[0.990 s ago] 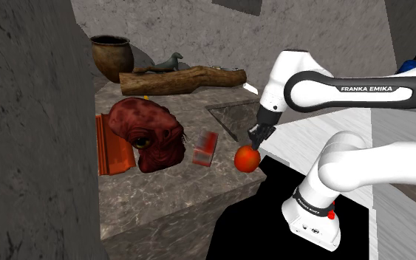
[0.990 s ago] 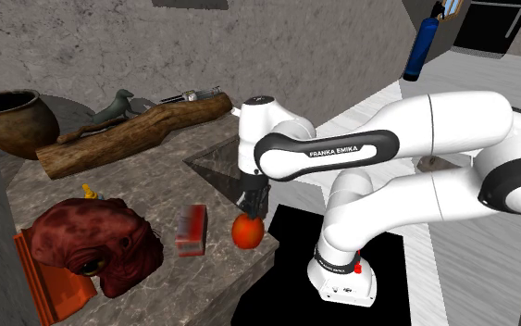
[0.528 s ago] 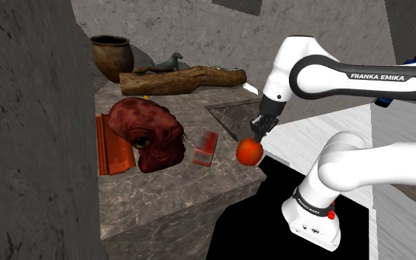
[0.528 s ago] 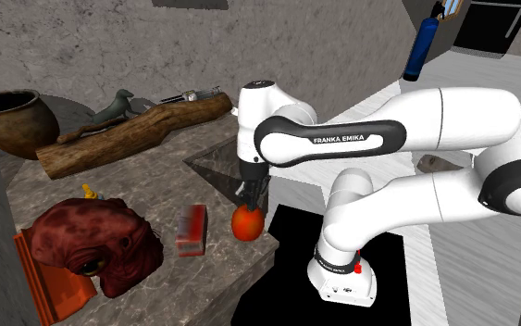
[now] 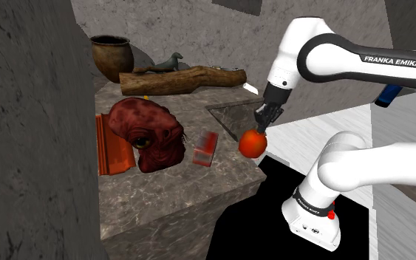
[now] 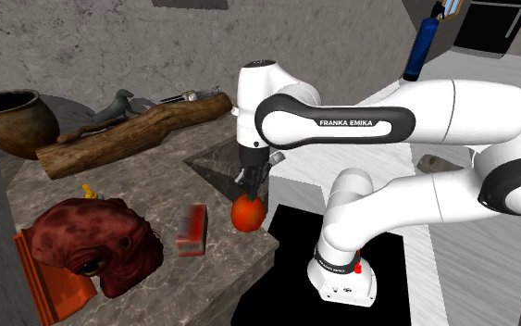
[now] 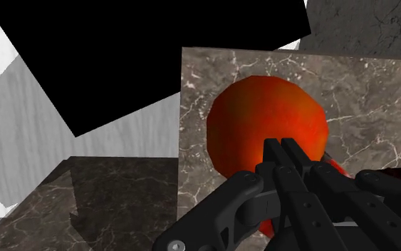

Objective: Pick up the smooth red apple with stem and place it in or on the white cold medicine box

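Now the white arm (image 5: 361, 63) bends steeply down over the corner of the grey marble counter (image 5: 169, 185). Its black gripper (image 5: 261, 125) pinches the top of the round red-orange apple (image 5: 253, 144), near the small red-and-white box (image 5: 205, 150).

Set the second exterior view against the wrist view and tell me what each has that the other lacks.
Second exterior, not wrist: the log, brown pot, red head and small red box. Wrist, not second exterior: the black fingers closed tight together against the red apple. Both: the red apple, the gripper, the marbled counter.
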